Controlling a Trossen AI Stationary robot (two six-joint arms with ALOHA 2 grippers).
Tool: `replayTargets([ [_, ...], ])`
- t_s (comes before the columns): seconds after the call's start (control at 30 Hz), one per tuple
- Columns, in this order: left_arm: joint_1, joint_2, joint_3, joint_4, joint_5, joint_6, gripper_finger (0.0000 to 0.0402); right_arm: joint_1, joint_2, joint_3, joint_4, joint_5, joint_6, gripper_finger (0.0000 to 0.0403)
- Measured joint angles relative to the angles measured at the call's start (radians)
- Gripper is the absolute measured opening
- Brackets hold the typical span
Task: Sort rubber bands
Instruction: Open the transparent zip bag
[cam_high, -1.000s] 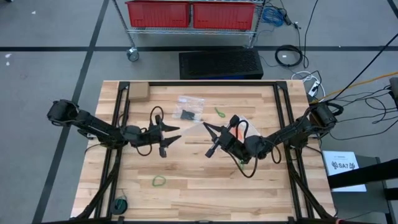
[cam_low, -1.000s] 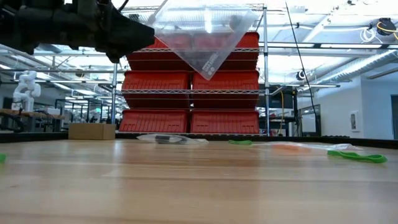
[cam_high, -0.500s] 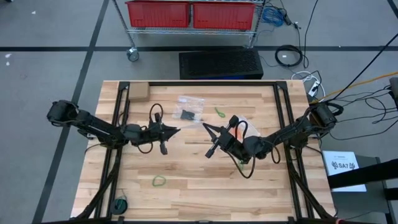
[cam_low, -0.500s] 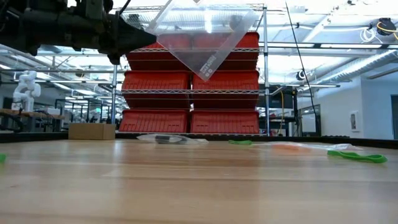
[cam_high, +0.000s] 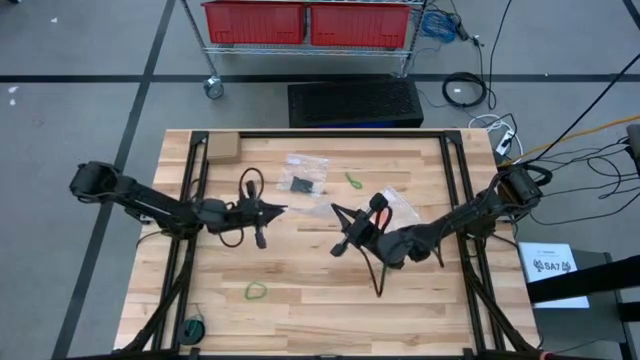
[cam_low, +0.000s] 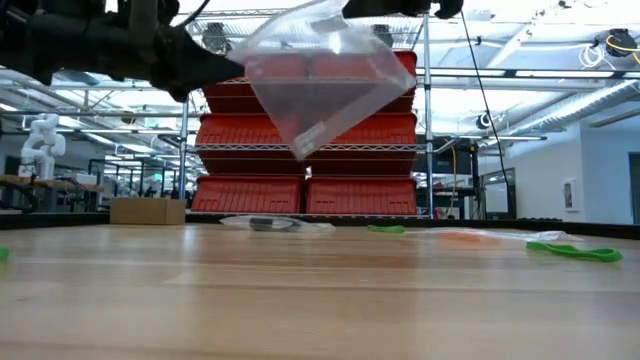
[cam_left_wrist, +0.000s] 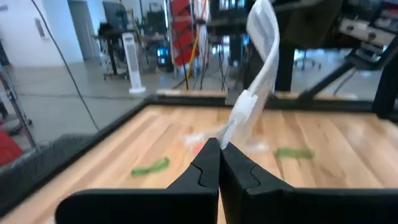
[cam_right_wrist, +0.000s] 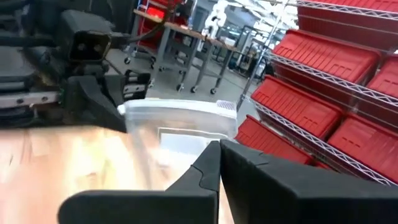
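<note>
From above, I'm seeing both grippers, left (cam_high: 283, 209) and right (cam_high: 336, 210), pinching a clear bag (cam_high: 310, 209) over the wooden table (cam_high: 300, 290); green rubber bands (cam_high: 256, 291) are lying apart. Low down, red bins (cam_low: 250, 195) are filling the room behind. Both wrist views are showing fingers closed on plastic.

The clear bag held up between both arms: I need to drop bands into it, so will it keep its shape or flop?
The clear bag probably flops: it hangs creased between the left gripper and right gripper. It looks light, carried by thin edges. Its mouth likely won't stay open unaided.
</note>
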Motion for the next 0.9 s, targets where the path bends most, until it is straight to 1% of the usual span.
replayTargets([
  [0.13, 0.0, -0.024, 0.0, -0.122, 0.016, -0.052, 0.0001, 0.038, -0.008, 0.0, -0.043, 0.041, 0.008, 0.0022],
  [0.2, 0.0, -0.028, 0.0, -0.165, 0.02, -0.076, 0.0001, 0.054, -0.025, 0.0, -0.106, 0.042, 0.056, 0.0033],
  [0.27, 0.0, -0.027, 0.0, -0.213, 0.021, -0.094, 0.0001, 0.067, -0.054, 0.0, -0.2, 0.033, 0.143, 0.0041],
  [0.33, 0.0, -0.027, 0.0, -0.263, 0.022, -0.097, 0.0001, 0.071, -0.082, 0.0, -0.312, -0.029, 0.264, 0.0046],
  [0.4, 0.0, -0.027, 0.0, -0.312, 0.022, -0.099, 0.0, 0.057, -0.101, 0.0, -0.399, -0.151, 0.388, 0.0049],
  [0.5, 0.0, -0.027, 0.0, -0.339, 0.023, -0.099, 0.0, 0.002, -0.102, 0.0, -0.436, -0.341, 0.491, 0.005],
  [0.57, 0.0, -0.027, 0.008, -0.357, 0.023, -0.112, 0.0, -0.038, -0.085, 0.0, -0.426, -0.417, 0.51, 0.0052],
  [0.73, -0.009, -0.021, 0.075, -0.453, 0.023, -0.146, 0.0, -0.101, -0.047, 0.008, -0.398, -0.485, 0.514, 0.008],
  [0.83, -0.02, -0.021, 0.119, -0.514, 0.022, -0.171, 0.0, -0.112, -0.012, 0.061, -0.398, -0.503, 0.468, 0.0106],
  [0.9, -0.028, -0.02, 0.147, -0.54, 0.02, -0.186, 0.0, -0.11, 0.025, 0.123, -0.423, -0.513, 0.422, 0.0122],
])
